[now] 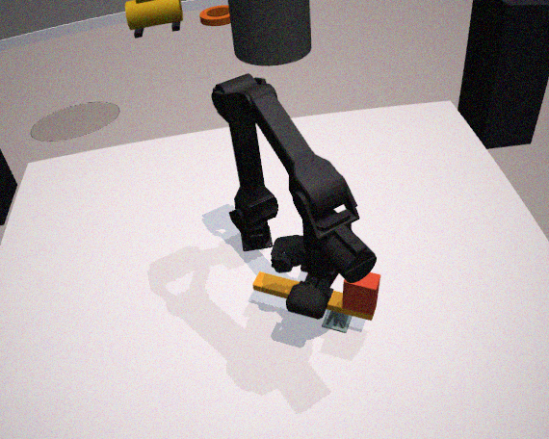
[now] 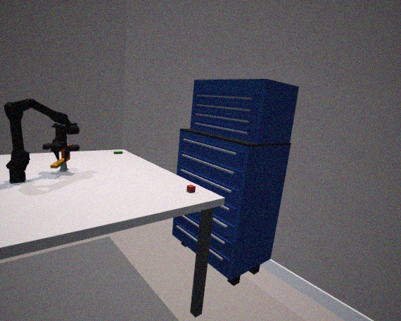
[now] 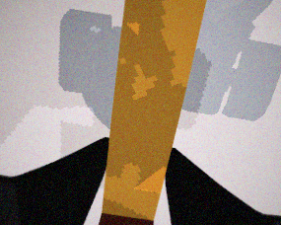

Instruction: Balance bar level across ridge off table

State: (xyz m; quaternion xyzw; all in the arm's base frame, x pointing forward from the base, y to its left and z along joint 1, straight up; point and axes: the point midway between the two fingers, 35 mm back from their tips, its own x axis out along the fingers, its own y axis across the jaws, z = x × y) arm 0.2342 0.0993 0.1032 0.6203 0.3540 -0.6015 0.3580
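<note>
Bent arm, pincer down
Its pincer grips the yellow bar; no readable writing.

My top view has the arm covering the middle of the bar. From the wrist, both ends of the bar are out of my sight. The exterior view crops the worktop at left, and there the pincer is too small for me to read its contact.
</note>
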